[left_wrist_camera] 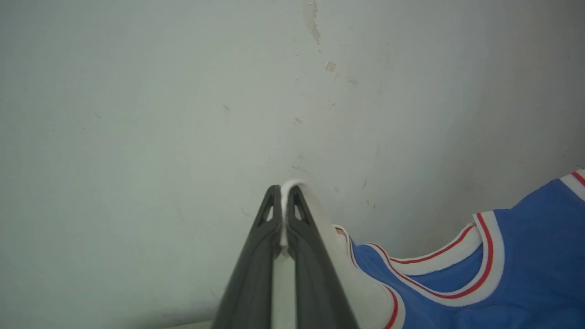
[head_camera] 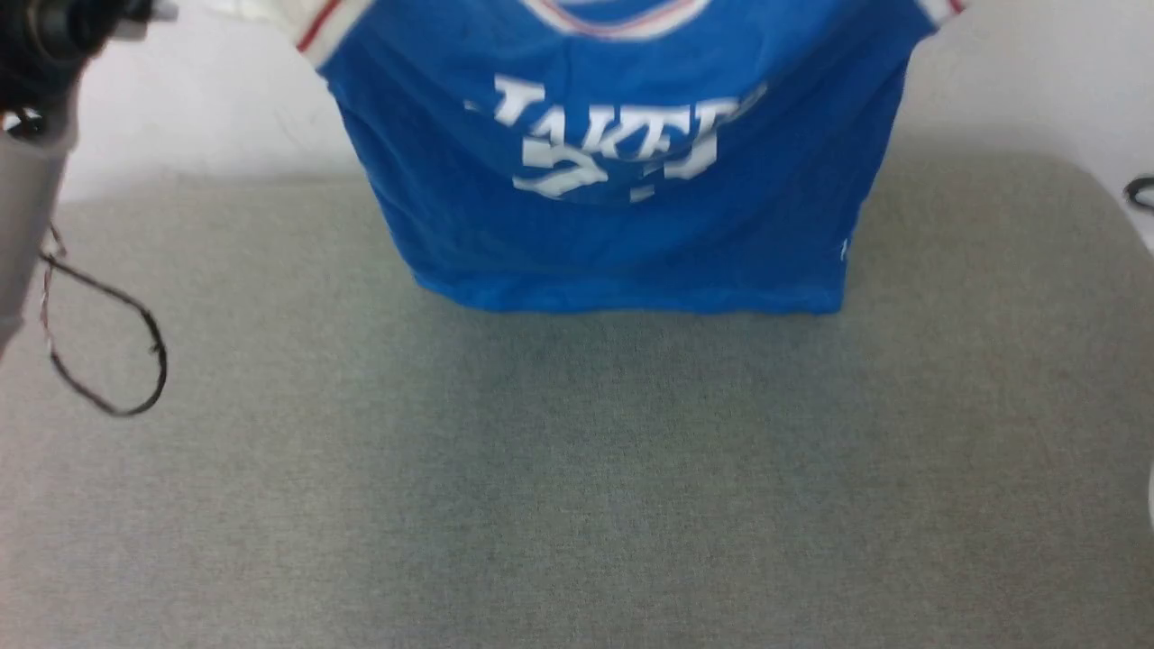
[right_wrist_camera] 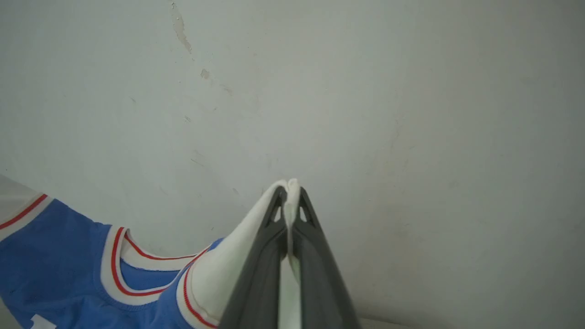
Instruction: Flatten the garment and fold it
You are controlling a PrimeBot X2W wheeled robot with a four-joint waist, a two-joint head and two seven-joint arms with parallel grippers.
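Garment (head_camera: 631, 225): a blue jersey is held up by its white sleeves in front of the pale wall (left_wrist_camera: 137, 91), lettering toward the head camera, with the hem hanging level over the far part of the grey table (head_camera: 541, 505). Whether the hem touches the surface cannot be told.
Left gripper (left_wrist_camera: 284, 203): its fingers are clamped on a fold of white sleeve fabric, which is pinched between the tips and curls over them.
Right gripper (right_wrist_camera: 289, 198): it is closed the same way on the opposite white sleeve, and the striped collar (right_wrist_camera: 112, 260) sags between the two holds.
Reason for the hold: the shirt is judged to be suspended from both sides so that its own weight pulls the body straight before it is laid down.
Slack: the chest is bowed downward in the middle, so the holds are probably not spread fully.
Step in hand: flattening is under way, and folding is not yet begun.
Forearm (head_camera: 27, 198): it is seen at the head view's left edge, with a dark cable loop (head_camera: 117, 361) hanging below it.
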